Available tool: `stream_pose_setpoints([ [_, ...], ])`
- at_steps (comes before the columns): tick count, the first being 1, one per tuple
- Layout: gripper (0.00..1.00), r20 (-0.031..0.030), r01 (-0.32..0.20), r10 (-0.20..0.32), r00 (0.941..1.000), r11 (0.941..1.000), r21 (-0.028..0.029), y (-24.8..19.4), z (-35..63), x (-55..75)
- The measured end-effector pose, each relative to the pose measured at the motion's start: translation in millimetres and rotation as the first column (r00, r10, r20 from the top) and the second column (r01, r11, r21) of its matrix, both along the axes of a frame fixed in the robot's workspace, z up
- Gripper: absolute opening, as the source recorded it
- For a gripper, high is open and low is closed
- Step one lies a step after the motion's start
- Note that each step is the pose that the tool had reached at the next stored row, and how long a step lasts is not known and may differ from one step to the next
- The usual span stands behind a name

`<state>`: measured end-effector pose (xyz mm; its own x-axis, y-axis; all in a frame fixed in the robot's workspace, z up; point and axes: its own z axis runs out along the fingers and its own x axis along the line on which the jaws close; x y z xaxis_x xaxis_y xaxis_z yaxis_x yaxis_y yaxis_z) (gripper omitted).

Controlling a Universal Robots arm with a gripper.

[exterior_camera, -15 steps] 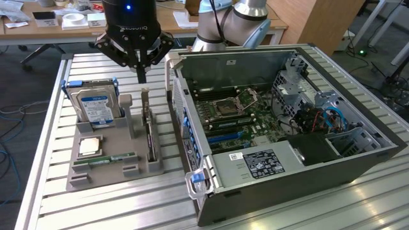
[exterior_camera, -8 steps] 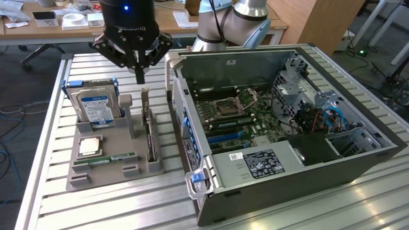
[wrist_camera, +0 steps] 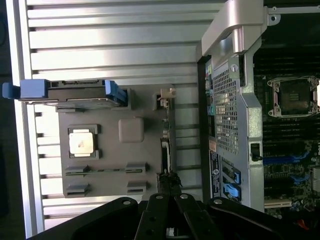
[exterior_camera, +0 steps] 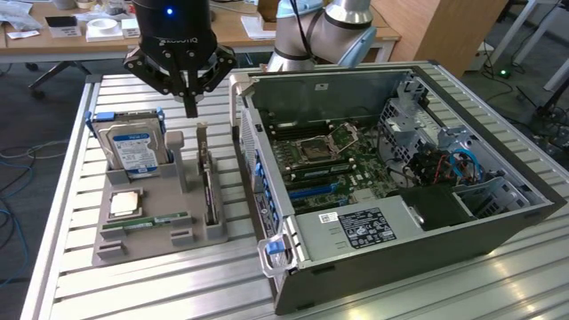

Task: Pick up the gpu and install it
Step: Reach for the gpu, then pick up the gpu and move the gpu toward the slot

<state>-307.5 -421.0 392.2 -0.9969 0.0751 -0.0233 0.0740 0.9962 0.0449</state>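
Site type: robotics lab or engineering workshop.
Evidence:
- silver slotted aluminium-profile worktable (exterior_camera: pixel 178 287)
- grey-and-silver jointed robot arm (exterior_camera: pixel 342 27) behind table
- opened dark metal desktop computer case (exterior_camera: pixel 427 250), green motherboard (exterior_camera: pixel 329 160) exposed
- grey moulded parts fixture tray (exterior_camera: pixel 151 250) on table
- cluttered light wooden desks (exterior_camera: pixel 80 43) beyond
- loose blue cables (exterior_camera: pixel 13 157) on floor

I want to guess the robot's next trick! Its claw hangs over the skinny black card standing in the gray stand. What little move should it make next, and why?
Probably open the gripper first. It hangs shut above the gpu, which stands on edge in the gray holder, untouched. While shut, it likely cannot slip around the card's top edge to grab it.
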Motion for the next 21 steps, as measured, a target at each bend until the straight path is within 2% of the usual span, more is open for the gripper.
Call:
stream_pose_setpoints([
  [17, 0.11, 0.0, 0.0, 0.0, 1.0, 1.0, 0.0, 0.0, 0.0, -0.2],
  [18, 0.11, 0.0, 0.0, 0.0, 1.0, 1.0, 0.0, 0.0, 0.0, -0.2],
  [19, 0.17, 0.0, 0.0, 0.0, 1.0, 1.0, 0.0, 0.0, 0.0, -0.2],
  [20, 0.17, 0.0, 0.0, 0.0, 1.0, 1.0, 0.0, 0.0, 0.0, -0.2],
  [21, 0.23, 0.0, 0.0, 0.0, 1.0, 1.0, 0.0, 0.0, 0.0, -0.2],
])
